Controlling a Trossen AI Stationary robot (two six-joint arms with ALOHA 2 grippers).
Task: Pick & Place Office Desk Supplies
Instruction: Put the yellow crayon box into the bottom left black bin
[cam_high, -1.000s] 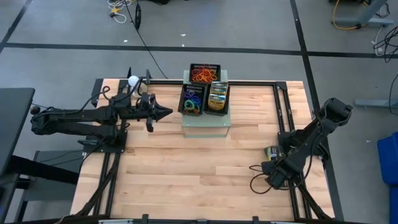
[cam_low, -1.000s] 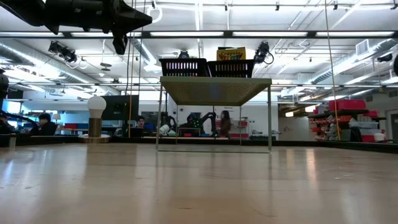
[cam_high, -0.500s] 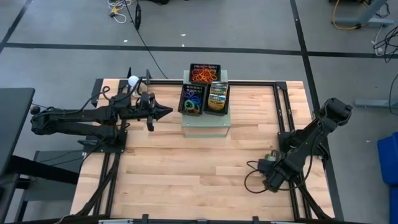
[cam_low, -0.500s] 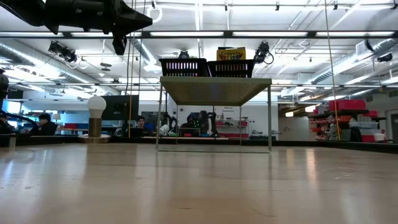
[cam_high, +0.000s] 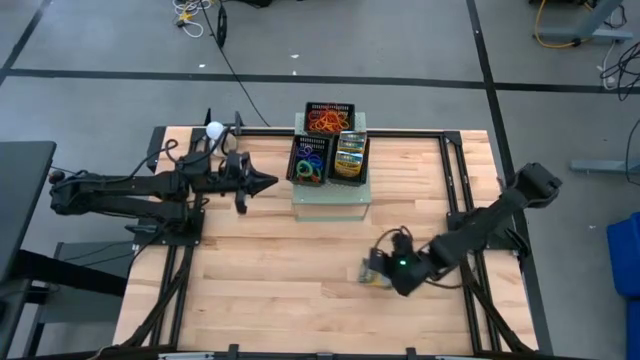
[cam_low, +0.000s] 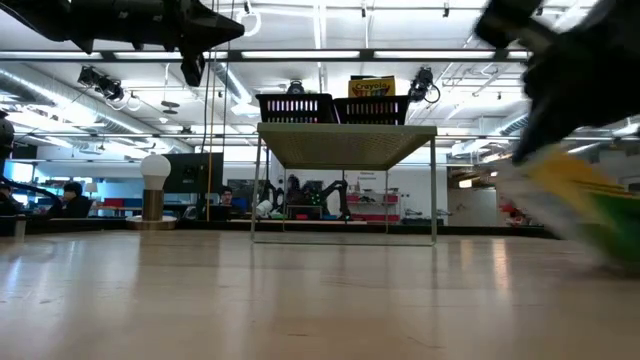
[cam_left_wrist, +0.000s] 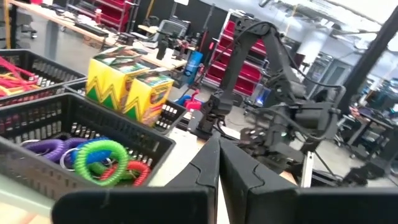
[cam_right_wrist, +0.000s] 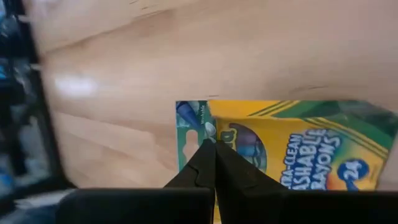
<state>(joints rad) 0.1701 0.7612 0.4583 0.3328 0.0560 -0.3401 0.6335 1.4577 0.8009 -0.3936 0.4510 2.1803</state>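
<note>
Right gripper (cam_high: 372, 270) just swung out from the right edge to mid-tabletop (cam_high: 280, 270), jaws now clamped on a crayon box (cam_right_wrist: 292, 146). Left gripper (cam_high: 268, 182) hovers closed by the trays (cam_high: 310, 160). Delivery's probably next.

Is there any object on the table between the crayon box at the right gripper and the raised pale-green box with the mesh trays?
Nothing visible. The right gripper has the crayon box at its tip over bare table. The wood between it and the pale-green box carries nothing. The left gripper waits beside the trays, off that path.
</note>
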